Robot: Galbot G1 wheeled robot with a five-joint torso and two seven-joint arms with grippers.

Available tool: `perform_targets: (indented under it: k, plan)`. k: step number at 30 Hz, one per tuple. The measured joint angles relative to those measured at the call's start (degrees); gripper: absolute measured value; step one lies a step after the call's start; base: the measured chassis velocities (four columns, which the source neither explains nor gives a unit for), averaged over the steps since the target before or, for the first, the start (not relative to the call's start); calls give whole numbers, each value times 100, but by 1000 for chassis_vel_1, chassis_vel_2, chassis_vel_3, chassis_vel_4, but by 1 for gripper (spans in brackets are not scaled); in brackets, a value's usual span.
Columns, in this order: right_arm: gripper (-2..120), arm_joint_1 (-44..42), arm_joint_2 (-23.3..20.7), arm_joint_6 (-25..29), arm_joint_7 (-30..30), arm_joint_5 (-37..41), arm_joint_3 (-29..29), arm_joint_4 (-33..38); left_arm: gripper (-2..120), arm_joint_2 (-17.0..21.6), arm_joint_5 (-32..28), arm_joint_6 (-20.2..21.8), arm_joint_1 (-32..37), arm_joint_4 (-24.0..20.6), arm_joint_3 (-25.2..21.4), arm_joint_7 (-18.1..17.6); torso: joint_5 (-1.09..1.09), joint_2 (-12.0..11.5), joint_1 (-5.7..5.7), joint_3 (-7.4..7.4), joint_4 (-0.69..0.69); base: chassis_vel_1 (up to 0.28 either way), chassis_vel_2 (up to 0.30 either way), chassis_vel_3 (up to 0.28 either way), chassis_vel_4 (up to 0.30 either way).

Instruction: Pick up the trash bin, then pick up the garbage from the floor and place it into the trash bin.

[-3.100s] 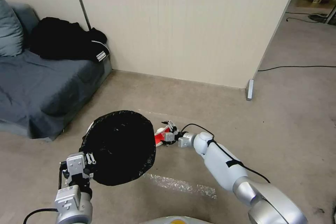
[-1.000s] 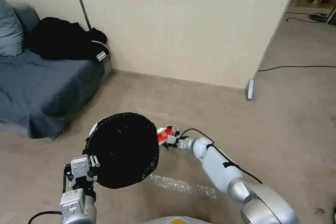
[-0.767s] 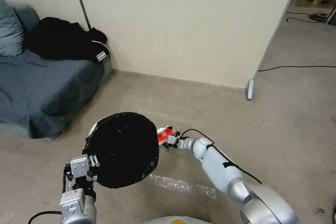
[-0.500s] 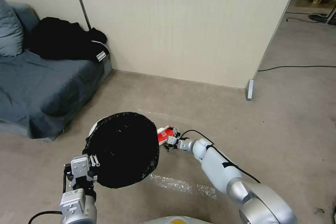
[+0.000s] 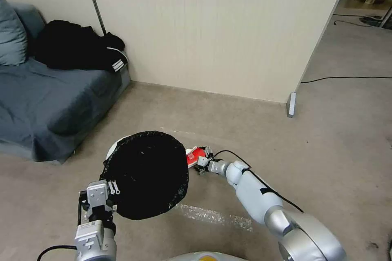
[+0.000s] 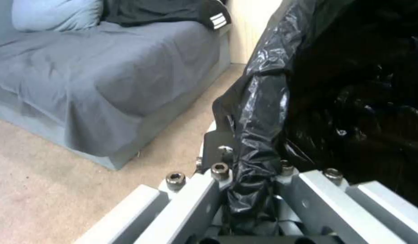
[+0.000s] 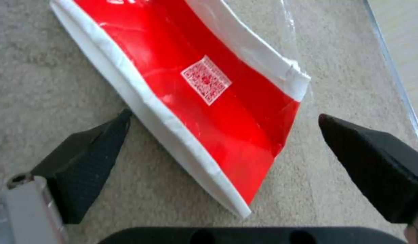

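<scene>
The trash bin (image 5: 145, 173), its mouth covered by a black bag liner, hangs tilted above the floor in the head view. My left gripper (image 5: 109, 191) is shut on its near rim; the left wrist view has the liner (image 6: 263, 112) pinched in my left gripper (image 6: 252, 189). The garbage showing is a flattened red-and-white carton (image 5: 192, 156) lying on the floor just right of the bin. My right gripper (image 5: 203, 161) is low at it and open. In the right wrist view the carton (image 7: 209, 101) lies inside my right gripper (image 7: 223, 117), with one black fingertip (image 7: 91, 156) against its white edge.
A grey sofa (image 5: 49, 98) with a black jacket (image 5: 77, 49) stands at the left. A beige partition wall (image 5: 212, 28) ends at a metal foot (image 5: 291, 104). A black cable (image 5: 347, 77) runs across the floor at the right. A shiny tape strip (image 5: 212, 214) lies near my base.
The left arm has shifted the bin slightly right and nearer. The right gripper has come down toward the floor until its open fingers straddle the carton.
</scene>
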Motion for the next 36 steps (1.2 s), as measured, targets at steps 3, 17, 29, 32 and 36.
perform_targets:
  k: [3, 17, 29, 32, 36]
  plan:
    - [100, 11, 28, -32, 29, -6, 8, -25, 1, 0, 15, -8, 13, 8, 14, -2, 0, 0, 0, 0, 0, 0, 0, 0, 0]
    - [96, 41, 140, -143, 103, -11, 75, -132, 1, -43, 120, -35, 34, 30, 111, -6, 0, 0, 0, 0, 0, 0, 0, 0, 0]
    - [58, 53, 157, -171, 74, 9, 59, -228, 1, -50, 121, -85, 65, 30, 111, -15, 0, 0, 0, 0, 0, 0, 0, 0, 0]
    - [46, 57, 177, -183, 73, 13, 60, -278, 1, -51, 121, -96, 72, 30, 121, -16, 0, 0, 0, 0, 0, 0, 0, 0, 0]
    - [30, 67, 194, -209, 68, 40, 67, -321, 1, -50, 121, -103, 73, 30, 122, -17, 0, 0, 0, 0, 0, 0, 0, 0, 0]
